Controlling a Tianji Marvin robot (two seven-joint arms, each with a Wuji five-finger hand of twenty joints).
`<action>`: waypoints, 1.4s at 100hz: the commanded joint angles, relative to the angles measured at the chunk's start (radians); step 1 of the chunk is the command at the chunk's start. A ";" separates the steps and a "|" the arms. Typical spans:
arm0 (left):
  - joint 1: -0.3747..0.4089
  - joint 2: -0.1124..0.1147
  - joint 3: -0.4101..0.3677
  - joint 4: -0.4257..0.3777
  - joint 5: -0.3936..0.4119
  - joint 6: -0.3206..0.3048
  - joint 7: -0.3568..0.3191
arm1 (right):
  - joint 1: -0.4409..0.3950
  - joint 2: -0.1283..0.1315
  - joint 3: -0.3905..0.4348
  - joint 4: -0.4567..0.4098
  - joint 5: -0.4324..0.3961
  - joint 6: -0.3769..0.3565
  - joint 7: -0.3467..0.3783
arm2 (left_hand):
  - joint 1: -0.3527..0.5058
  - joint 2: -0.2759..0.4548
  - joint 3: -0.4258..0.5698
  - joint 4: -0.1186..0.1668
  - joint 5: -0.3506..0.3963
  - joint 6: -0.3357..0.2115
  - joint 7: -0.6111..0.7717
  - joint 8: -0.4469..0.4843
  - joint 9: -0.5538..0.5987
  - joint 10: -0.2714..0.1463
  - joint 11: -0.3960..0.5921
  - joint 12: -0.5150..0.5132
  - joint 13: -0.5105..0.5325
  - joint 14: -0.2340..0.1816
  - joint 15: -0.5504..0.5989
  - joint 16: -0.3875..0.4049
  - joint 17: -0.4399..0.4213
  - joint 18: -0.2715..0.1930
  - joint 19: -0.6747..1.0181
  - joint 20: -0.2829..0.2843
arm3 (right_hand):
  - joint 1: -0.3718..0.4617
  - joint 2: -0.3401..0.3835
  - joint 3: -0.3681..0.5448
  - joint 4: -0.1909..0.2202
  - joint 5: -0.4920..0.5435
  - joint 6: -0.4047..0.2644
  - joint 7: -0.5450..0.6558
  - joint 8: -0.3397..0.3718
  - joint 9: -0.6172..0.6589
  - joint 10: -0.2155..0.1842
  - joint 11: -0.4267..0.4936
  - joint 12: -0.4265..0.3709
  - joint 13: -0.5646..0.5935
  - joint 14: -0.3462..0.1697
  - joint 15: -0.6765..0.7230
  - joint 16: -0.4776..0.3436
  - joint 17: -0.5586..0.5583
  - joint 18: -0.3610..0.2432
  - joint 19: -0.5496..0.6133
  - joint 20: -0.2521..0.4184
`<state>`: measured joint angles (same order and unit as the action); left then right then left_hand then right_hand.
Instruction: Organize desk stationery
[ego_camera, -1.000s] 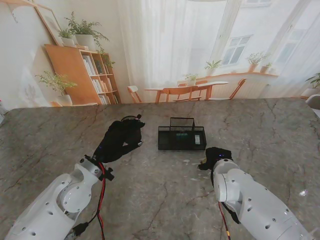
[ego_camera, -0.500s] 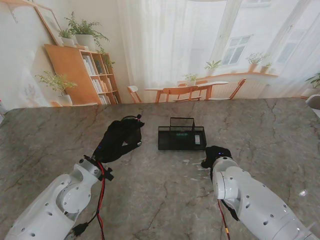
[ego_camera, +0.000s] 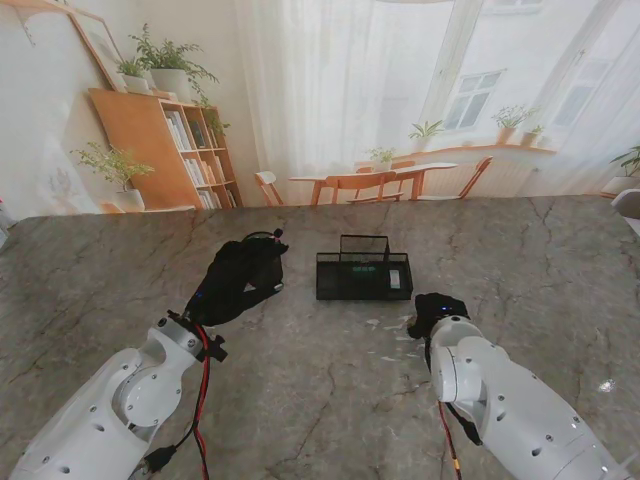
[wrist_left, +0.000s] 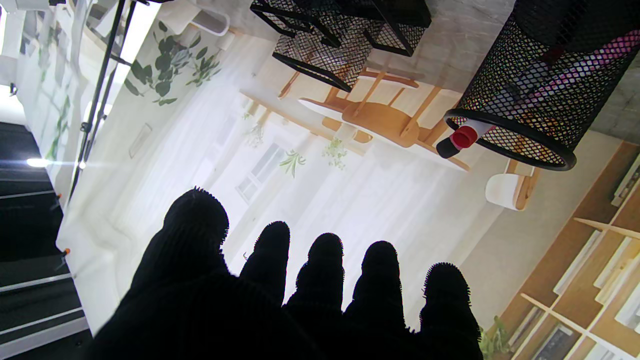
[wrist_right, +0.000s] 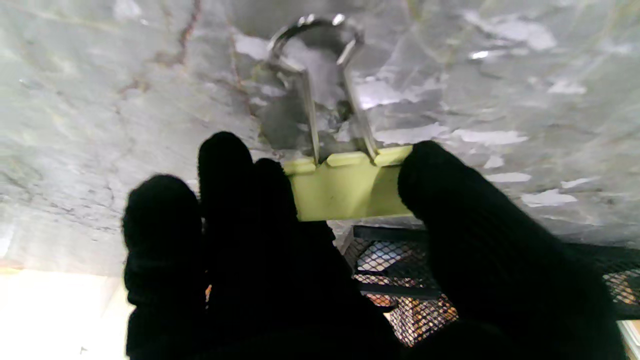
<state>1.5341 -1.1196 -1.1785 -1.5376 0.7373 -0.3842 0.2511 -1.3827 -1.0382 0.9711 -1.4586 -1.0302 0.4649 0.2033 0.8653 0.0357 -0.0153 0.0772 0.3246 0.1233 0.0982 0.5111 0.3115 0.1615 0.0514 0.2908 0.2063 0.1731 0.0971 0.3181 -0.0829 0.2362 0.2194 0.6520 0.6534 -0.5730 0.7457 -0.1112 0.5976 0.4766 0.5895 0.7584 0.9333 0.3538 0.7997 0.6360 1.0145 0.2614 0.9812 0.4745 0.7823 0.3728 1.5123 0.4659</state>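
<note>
One mesh organizer (ego_camera: 364, 277) stands just beyond the binder clip (wrist_right: 345, 185).

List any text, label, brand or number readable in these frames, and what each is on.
None can be read.
Binder clip in the right hand: plain yellow-green, no print visible.
Marker in the mesh cup: no legible label.
Mesh tray: a pale tag-like item inside, too small to read.
Books in the backdrop shelf: spines too small and blurred.
Left hand: plain black glove.
</note>
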 joint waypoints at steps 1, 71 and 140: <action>0.005 -0.003 0.001 -0.003 0.000 0.000 0.003 | -0.043 0.000 0.005 0.013 0.002 -0.013 0.015 | 0.030 0.079 -0.027 -0.120 0.021 -0.003 0.007 0.009 0.014 0.003 0.000 0.004 0.021 -0.009 0.007 0.009 -0.013 -0.018 -0.003 0.000 | 0.124 -0.046 0.114 0.005 0.082 -0.127 0.203 -0.039 0.060 -0.106 0.041 0.016 0.031 -0.061 0.019 -0.011 0.051 -0.038 0.046 -0.034; 0.005 -0.004 0.001 -0.002 0.001 -0.005 0.009 | -0.211 -0.034 0.192 -0.194 0.070 0.023 -0.101 | 0.030 0.079 -0.027 -0.120 0.020 -0.004 0.007 0.009 0.014 0.001 0.000 0.004 0.021 -0.009 0.007 0.009 -0.014 -0.019 -0.004 -0.002 | 0.200 -0.098 0.132 -0.009 0.076 -0.145 0.347 -0.134 0.121 -0.120 0.033 0.028 0.080 -0.075 0.017 -0.015 0.102 -0.037 0.051 -0.079; 0.021 -0.004 -0.015 -0.012 0.014 -0.005 0.023 | 0.018 -0.080 0.147 -0.196 0.284 0.064 -0.182 | 0.029 0.080 -0.027 -0.120 0.021 -0.003 0.007 0.009 0.014 0.001 0.000 0.003 0.021 -0.011 0.007 0.009 -0.014 -0.021 -0.006 -0.003 | 0.192 -0.115 0.137 -0.012 0.079 -0.178 0.363 -0.131 0.131 -0.147 0.033 0.042 0.093 -0.107 0.027 -0.009 0.132 -0.068 0.054 -0.099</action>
<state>1.5467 -1.1211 -1.1913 -1.5449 0.7499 -0.3872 0.2701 -1.4322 -1.0994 1.1327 -1.6875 -0.7577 0.5140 0.0119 0.8653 0.0357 -0.0153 0.0772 0.3246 0.1233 0.0982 0.5111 0.3116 0.1615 0.0514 0.2908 0.2064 0.1731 0.0971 0.3181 -0.0829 0.2361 0.2195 0.6520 0.6961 -0.7089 0.7442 -0.1847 0.6269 0.3175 0.8710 0.6163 1.0247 0.3329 0.7871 0.6359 1.1008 0.2512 0.9958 0.4650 0.8821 0.3632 1.5229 0.3823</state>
